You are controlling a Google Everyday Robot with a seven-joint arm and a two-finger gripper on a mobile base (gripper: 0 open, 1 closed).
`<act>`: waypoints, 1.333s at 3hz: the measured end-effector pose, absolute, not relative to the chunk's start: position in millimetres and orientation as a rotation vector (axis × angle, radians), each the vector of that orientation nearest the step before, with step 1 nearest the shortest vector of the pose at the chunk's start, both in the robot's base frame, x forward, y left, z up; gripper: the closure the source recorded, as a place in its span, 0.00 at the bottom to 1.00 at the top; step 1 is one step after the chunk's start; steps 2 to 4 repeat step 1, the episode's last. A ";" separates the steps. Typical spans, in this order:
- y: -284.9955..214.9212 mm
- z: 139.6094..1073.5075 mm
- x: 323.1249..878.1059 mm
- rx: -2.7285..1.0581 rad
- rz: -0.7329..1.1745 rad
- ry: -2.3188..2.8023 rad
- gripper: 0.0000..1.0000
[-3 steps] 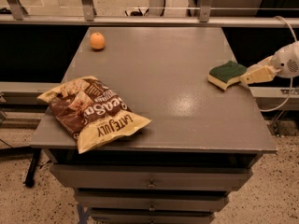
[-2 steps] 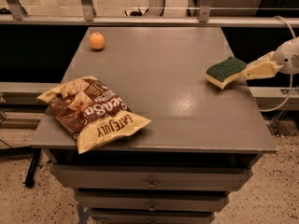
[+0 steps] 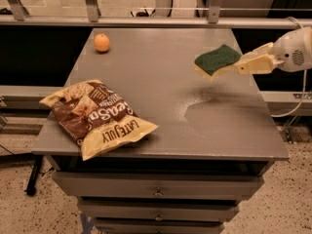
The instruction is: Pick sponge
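The sponge (image 3: 217, 59), dark green on top with pale yellow foam below, hangs in the air above the right part of the grey table (image 3: 165, 111). My gripper (image 3: 240, 62) comes in from the right edge of the view and is shut on the sponge's right end, holding it clear of the tabletop. The sponge's shadow lies on the table below it.
A brown and yellow chip bag (image 3: 95, 116) lies at the front left of the table. A small orange fruit (image 3: 101, 42) sits at the back left. Drawers are under the tabletop. A metal rail runs behind the table.
The sponge has come up off the table in my gripper and moved a little to the left and up.
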State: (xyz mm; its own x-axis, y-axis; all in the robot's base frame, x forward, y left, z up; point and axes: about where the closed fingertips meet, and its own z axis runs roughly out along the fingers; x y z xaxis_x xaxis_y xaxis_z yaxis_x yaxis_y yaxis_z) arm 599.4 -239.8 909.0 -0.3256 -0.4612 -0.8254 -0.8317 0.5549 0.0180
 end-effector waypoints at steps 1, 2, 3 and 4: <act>-230.5 909.5 600.3 -1.043 0.582 1.958 1.00; -230.5 909.5 600.3 -1.043 0.582 1.958 1.00; -230.5 909.5 600.3 -1.043 0.582 1.958 1.00; -230.5 909.5 600.3 -1.043 0.582 1.958 1.00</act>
